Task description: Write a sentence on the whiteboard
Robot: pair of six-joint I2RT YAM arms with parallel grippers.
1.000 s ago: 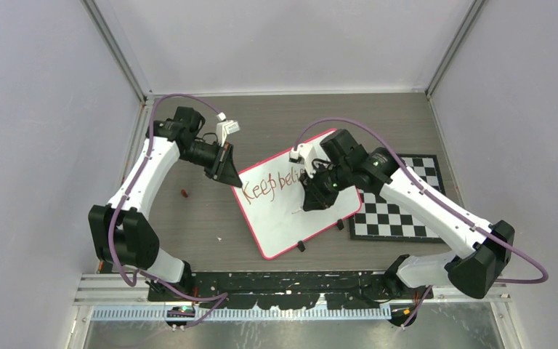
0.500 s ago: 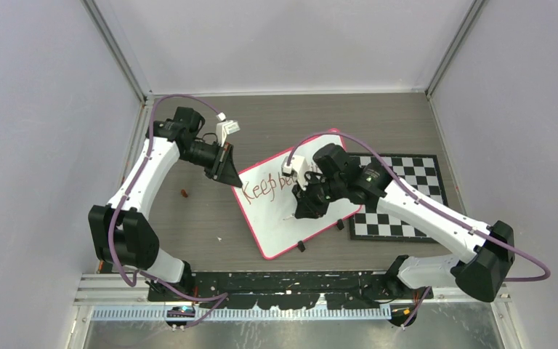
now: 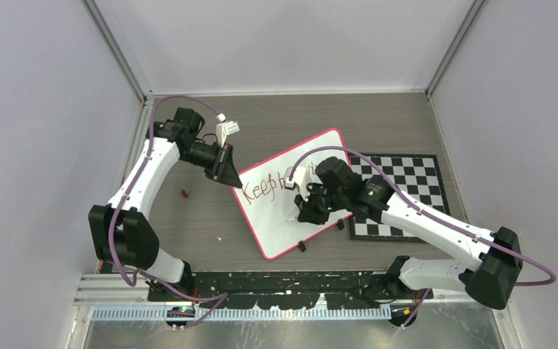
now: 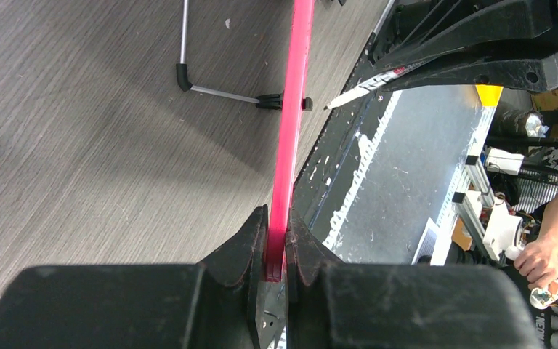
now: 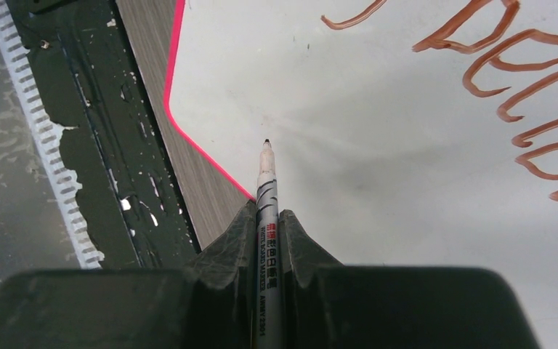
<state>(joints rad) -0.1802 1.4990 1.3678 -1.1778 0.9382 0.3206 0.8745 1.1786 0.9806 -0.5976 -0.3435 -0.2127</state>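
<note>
A grey wood-grain table (image 3: 211, 218) fills the space between pale walls, and the whiteboard (image 3: 280, 227) sits askew at its middle. Your left gripper (image 4: 276, 229) pinches the board's red-pink rim edge-on between its jaws, steadying it. Your right gripper (image 5: 266, 212) is clamped on a marker (image 5: 265, 185) that juts straight ahead of the jaws, its tip over bare white. The sentence (image 5: 508, 80) runs in brownish-red ahead and to the right of those jaws. I cannot tell whether the tip touches. This looks like the start of a second line, so you need to set the tip down and write with light, even pressure.
</note>
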